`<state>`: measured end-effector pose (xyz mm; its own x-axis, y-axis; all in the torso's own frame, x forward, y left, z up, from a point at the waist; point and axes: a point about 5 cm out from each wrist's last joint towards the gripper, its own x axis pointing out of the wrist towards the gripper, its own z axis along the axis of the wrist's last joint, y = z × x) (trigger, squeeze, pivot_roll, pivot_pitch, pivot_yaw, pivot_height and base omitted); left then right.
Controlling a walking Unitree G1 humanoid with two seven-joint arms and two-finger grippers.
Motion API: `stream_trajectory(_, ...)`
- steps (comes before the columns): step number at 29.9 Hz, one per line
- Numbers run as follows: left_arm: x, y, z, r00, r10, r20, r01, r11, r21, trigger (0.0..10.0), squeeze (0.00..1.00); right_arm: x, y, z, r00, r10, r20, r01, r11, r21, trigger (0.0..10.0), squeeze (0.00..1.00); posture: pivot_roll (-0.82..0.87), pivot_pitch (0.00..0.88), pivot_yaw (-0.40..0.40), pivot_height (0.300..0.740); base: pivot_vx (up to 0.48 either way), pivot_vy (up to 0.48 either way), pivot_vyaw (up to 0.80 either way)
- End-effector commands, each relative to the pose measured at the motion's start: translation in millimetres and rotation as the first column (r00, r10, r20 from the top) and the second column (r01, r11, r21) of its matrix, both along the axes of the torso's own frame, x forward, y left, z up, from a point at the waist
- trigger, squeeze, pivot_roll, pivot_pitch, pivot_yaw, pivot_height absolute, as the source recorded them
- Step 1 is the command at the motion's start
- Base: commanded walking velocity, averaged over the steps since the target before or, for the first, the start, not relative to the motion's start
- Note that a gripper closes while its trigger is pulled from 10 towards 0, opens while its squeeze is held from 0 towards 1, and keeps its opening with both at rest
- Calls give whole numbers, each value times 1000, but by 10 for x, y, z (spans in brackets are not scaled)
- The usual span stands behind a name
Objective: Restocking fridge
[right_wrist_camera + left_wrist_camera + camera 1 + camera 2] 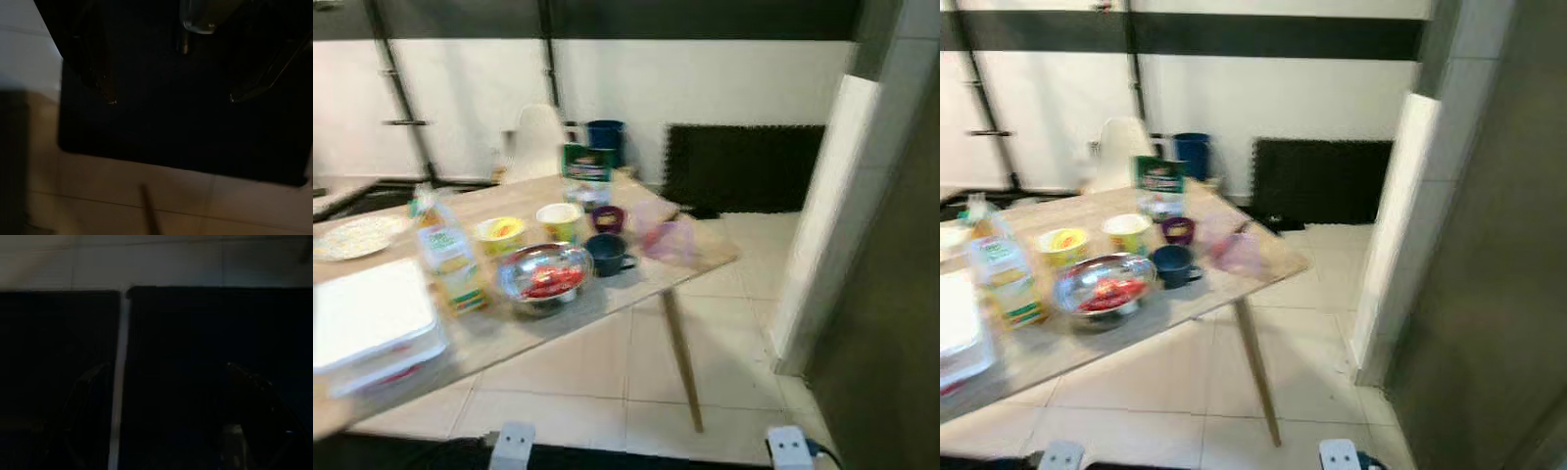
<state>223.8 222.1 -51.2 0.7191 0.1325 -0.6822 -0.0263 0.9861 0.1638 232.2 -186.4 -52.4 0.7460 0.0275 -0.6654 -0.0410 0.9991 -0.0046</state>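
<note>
I am standing back from the desk [636, 294] with both arms hanging low, and nothing is in hand yet, so I judge the step to be closing in and choosing the first item to carry. The food sits in a cluster at about ten o'clock from me: a juice carton [450, 264] nearest the white box [372, 313], a metal bowl [544, 275] with something red inside just beside it, then a yellow cup [500, 233] and a cream cup [559, 220] behind, a dark blue mug [608, 254] touching the bowl's far side, a small purple cup [607, 217], and a green-labelled tub [586, 164] at the far edge. A pale panel [822, 215] that may be the fridge door stands at about two o'clock, though I cannot be sure. My right fingers [171, 100] are spread wide and empty, hanging over a dark mat [181, 127] on the tiled floor [122, 205]. My left fingers [166, 396] also look parted and empty, though that view is very dark. To do this well I should step closer and square up before reaching, take the upright carton first since it stands free at the near side, and grip it at mid-height so it does not tip into the bowl.
</note>
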Motion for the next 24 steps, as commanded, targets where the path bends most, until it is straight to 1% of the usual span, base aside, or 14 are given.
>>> stream_trajectory(1,-52,-9,-39,1000,12,-20,-12,1000,-8,10000,0,-38,5,-29,1000,13,-22,-13,1000,-3,10000,0,-26,54,-19,740,0,0,800)
stream_trajectory(12,-77,-11,-52,1000,22,-21,-23,1000,-14,10000,0,-37,-1,-28,999,33,-27,-33,999,-6,10000,0,-23,56,-31,740,0,0,800)
stream_trajectory(17,-105,9,-65,999,12,-31,-13,1000,-10,10000,0,-43,5,-32,999,27,-25,-27,1000,-6,10000,0,-33,55,-15,740,0,0,800)
stream_trajectory(18,-104,6,-64,999,9,-31,-9,1000,-10,10000,0,-46,-8,-33,1000,17,-26,-18,1000,-17,10000,0,-35,55,-12,740,0,0,800)
stream_trajectory(19,-99,1,-63,1000,7,-30,-7,1000,-10,10000,0,-47,-28,-32,1000,7,-25,-8,999,-33,10000,0,-35,55,-12,740,0,0,0)
stream_trajectory(21,-79,-11,-53,1000,2,-26,-2,1000,-12,10000,0,-61,-87,-38,998,-52,-31,50,997,-51,10000,0,-34,54,-7,740,0,0,0)
stream_trajectory(24,-53,-29,-42,1000,-3,-20,3,1000,-16,10000,0,-73,-103,-43,998,-55,-33,53,997,-56,10000,0,-34,52,-6,740,0,0,0)
